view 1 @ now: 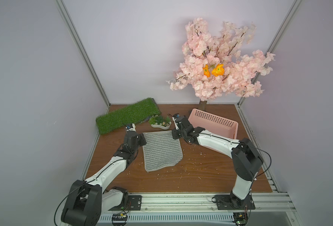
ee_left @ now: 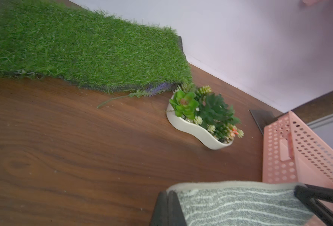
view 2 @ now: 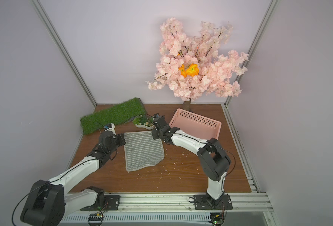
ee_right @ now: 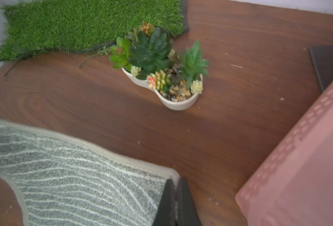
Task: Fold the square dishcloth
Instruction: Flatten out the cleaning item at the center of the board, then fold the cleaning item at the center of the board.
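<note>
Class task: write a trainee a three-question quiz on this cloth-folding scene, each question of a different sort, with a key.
1. True or false: the square dishcloth already lies folded in half.
2. The left gripper pinches: A nothing, B a dishcloth corner, C a petal.
3. Fill in: the planter stands between the grass mat and the ___.
Key: 1 false; 2 B; 3 pink basket.

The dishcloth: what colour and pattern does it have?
Grey terry with thin whitish stripes and a plain hem; the dishcloth shows best in the right wrist view.
</note>
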You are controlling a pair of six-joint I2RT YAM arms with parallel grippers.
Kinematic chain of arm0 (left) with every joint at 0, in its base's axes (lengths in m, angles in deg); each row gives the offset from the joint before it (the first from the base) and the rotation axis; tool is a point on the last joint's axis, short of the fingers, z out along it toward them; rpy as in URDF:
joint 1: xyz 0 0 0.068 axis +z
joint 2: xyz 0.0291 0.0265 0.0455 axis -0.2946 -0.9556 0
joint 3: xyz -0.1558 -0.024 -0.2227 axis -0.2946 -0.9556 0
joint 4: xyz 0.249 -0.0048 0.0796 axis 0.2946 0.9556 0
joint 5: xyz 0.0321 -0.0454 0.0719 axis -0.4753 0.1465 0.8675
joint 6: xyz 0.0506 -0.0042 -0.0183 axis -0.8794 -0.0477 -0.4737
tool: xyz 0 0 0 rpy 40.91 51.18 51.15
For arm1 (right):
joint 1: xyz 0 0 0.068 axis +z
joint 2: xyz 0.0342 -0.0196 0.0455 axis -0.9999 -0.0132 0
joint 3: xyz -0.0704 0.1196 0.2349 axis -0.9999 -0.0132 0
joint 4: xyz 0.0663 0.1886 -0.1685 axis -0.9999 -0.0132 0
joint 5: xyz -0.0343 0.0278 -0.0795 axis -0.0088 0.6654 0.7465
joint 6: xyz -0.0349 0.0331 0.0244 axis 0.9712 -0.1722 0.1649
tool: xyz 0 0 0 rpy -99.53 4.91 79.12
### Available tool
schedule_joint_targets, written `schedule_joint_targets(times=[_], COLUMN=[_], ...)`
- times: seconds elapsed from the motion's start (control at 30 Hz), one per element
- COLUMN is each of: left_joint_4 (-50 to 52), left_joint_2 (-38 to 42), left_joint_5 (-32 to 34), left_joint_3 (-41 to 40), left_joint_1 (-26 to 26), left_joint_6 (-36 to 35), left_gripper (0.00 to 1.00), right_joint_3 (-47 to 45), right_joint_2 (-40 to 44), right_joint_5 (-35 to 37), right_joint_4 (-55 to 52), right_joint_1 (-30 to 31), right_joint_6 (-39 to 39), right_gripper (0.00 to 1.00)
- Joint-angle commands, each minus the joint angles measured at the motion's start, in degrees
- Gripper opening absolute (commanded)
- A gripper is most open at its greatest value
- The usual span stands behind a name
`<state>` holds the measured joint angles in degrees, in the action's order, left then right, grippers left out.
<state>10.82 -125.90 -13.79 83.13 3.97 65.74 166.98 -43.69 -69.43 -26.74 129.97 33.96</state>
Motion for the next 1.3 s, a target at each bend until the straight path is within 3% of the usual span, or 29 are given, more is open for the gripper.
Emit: schedule_joint_targets(times=[0.0,0.5,0.8,1.27], left_joint_4=[-6.06,-11.00,-12.14,-10.27], left_joint_2=[-2.31,-12.49,-15.83,-17.97], left_joint_5=[3.42,7.50,4.13,-2.65], left_joint_3=[2.28,5.27,7.22,10.73], left_joint_1=[1.30,3.99,10.83,11.50], left_joint_6=[-4.21,-10.97,-11.52,-12.33], left_gripper=[0.01,0.01,0.01,0.01], right_joint_3=[5.18,14.20,14.07,14.79], right_joint_2=[-2.75,-11.64,-13.41,-14.73], right_joint_5=[0.37,-1.32,-7.20,-4.25], right_joint_4=[3.83,4.51,7.42,6.60], right_joint_1=[-0.45,-0.74,0.46,1.94], right_joint_6=[3.59,7.76,5.92,5.84], right_gripper=[0.00,0.00,0.00,0.00])
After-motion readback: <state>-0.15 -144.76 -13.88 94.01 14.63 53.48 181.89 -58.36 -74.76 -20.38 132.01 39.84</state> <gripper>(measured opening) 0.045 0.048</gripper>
